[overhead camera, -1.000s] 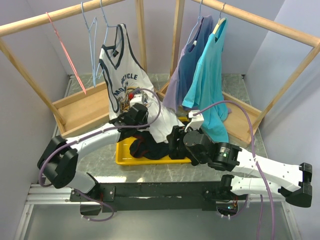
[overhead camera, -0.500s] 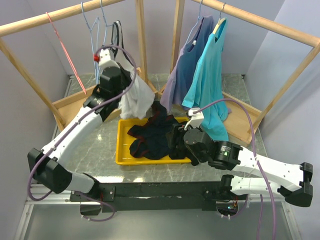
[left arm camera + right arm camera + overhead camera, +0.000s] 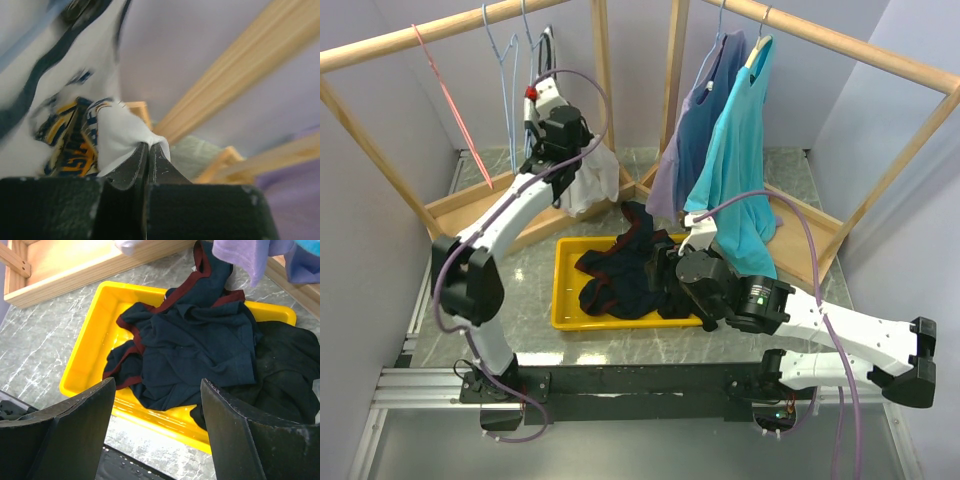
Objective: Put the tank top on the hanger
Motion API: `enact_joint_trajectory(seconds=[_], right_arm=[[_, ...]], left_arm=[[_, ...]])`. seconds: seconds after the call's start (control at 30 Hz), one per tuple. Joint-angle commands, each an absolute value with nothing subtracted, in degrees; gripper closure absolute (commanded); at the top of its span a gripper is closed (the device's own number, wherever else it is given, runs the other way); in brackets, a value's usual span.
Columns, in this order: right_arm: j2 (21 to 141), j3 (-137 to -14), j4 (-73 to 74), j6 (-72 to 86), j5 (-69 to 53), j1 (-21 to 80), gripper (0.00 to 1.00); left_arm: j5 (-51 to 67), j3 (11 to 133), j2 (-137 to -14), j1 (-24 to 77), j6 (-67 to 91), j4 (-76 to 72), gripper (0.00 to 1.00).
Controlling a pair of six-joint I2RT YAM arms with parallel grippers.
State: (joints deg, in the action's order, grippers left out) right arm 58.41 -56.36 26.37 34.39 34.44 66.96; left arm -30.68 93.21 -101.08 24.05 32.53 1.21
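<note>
The tank top point(image 3: 590, 178) is white with navy trim and hangs bunched at the back left, one dark-edged strap rising toward the rail. Up close its print and trim point(image 3: 75, 100) fill the left of the left wrist view. My left gripper point(image 3: 548, 105) is raised high beside it, shut on a fold of its white cloth point(image 3: 150, 145). Two light-blue hangers hang from the wooden rail; the hanger point(image 3: 525, 45) nearest the strap is just left of it. Whether they touch I cannot tell. My right gripper point(image 3: 665, 280) stands open point(image 3: 157, 381) over the tray, holding nothing.
A yellow tray point(image 3: 565, 300) holds a dark garment with red trim point(image 3: 195, 340). A pink-red hanger point(image 3: 450, 100) hangs at far left. A turquoise T-shirt point(image 3: 735, 170) and a purple shirt point(image 3: 692, 130) hang on the right rack. Wooden rack bases point(image 3: 480, 215) flank the tray.
My left arm has swung up and back from over the tray, lifting a fold of the already hanging tank top. The right arm has barely shifted.
</note>
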Motion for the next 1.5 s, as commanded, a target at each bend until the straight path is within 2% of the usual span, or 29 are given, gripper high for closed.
enact_joint_trajectory(seconds=[0.0,0.1,0.13,0.2,0.23,0.43,0.7,0.93,1.27,1.47], right_arm=[[58.36,-58.98,26.1,33.84,34.89,66.62,0.23],[58.27,-58.62,26.1,34.19,34.54,66.62,0.23],[58.27,-58.28,26.02,34.45,34.37,66.62,0.23],[58.27,-58.01,25.84,34.63,34.1,66.71,0.23],[58.36,-57.83,25.75,34.72,34.01,66.62,0.23],[57.92,-57.13,25.14,34.8,33.14,66.71,0.23],[57.22,-55.9,24.7,34.72,32.08,66.62,0.2],[53.88,-52.48,24.26,35.33,31.99,66.71,0.1],[49.13,-45.8,21.54,37.35,32.26,66.53,0.08],[48.6,-43.42,20.74,38.14,31.29,66.53,0.08]], left_arm=[[-32.26,96.68,-105.37,23.29,30.59,-0.8,0.99],[-30.68,95.81,-107.31,23.2,31.02,-0.18,0.74],[-29.28,93.63,-106.71,23.29,31.29,-0.18,0.61],[-27.95,88.89,-104.26,23.38,31.46,-3.14,0.47],[-26.3,87.55,-103.37,23.47,31.29,-4.03,0.34],[-20.4,80.96,-95.99,25.57,28.57,-3.87,0.16],[-14.95,67.35,-82.38,32.42,34.0,-0.18,0.01],[-17.66,55.64,-69.45,42.18,39.8,5.44,0.01],[-13.01,43.69,-55.99,44.74,47.01,14.68,0.01],[-10.11,44.11,-53.7,44.74,47.9,16.87,0.01]])
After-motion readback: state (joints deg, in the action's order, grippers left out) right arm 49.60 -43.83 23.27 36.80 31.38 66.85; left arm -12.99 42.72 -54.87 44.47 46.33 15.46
